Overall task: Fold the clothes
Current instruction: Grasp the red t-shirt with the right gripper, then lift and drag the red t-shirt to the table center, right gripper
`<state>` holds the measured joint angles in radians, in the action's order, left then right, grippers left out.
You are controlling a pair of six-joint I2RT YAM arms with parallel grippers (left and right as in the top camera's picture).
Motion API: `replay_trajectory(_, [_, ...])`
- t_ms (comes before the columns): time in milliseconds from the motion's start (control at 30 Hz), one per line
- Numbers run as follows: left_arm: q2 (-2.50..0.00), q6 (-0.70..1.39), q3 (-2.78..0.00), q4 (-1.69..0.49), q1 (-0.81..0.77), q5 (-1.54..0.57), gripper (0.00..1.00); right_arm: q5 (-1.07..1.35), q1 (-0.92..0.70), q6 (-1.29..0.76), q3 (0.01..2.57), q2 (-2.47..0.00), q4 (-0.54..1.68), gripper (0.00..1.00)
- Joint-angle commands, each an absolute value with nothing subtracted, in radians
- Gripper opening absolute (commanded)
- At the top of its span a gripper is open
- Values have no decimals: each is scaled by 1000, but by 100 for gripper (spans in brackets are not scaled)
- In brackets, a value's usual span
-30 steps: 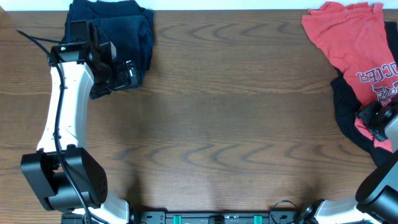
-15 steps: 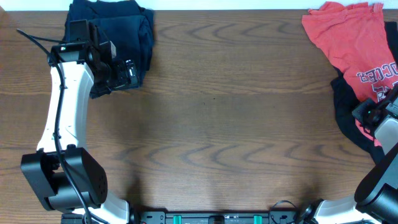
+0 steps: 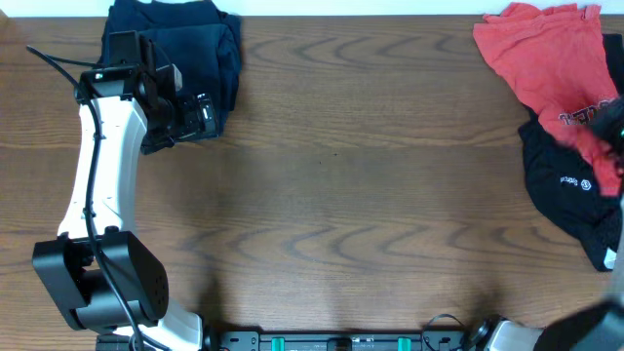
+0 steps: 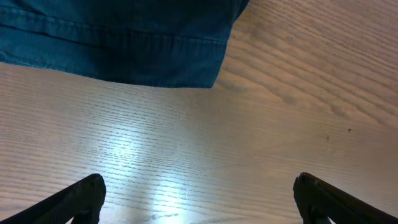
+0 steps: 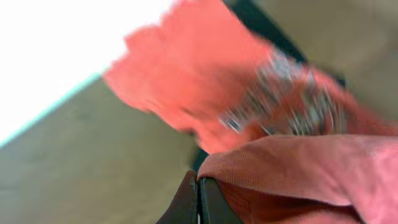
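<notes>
The clothes lie in two heaps. A red-orange T-shirt [image 3: 541, 58] with block lettering is spread at the far right corner, partly over a black garment [image 3: 565, 185] with a small white logo. My right gripper [image 3: 611, 121] is a dark blur at the right edge. In the right wrist view the right gripper [image 5: 198, 182] is shut on a fold of the red T-shirt [image 5: 292, 168], which drapes away from the jaw tips. Navy garments [image 3: 185, 44] sit at the far left. My left gripper [image 3: 200, 115] hovers at their near edge, open and empty [image 4: 199, 199], with navy cloth [image 4: 124, 37] beyond the fingertips.
Bare wooden tabletop [image 3: 351, 195] stretches between the two heaps. The white left arm [image 3: 97, 166] runs along the left side down to its black base [image 3: 93, 283]. The table's far edge passes just behind both heaps.
The right gripper shut on the red T-shirt and moved away toward the far right, dragging the shirt's near part off the black garment and exposing its white logo. The left arm stayed still.
</notes>
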<state>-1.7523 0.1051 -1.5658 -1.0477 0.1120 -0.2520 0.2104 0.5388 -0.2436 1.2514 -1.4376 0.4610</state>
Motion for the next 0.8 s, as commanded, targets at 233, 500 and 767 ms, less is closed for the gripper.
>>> replay_trajectory(233, [-1735, 144, -1584, -1025, 112, -324, 96, 487, 288, -297, 1478, -1339, 416, 1])
replay_trajectory(500, [-1666, 128, -1587, -997, 114, -323, 97, 451, 22, -293, 1698, -1339, 384, 1])
replay_trajectory(767, [-1632, 129, -1587, -986, 140, -322, 97, 449, -221, -291, 1781, -1339, 367, 1])
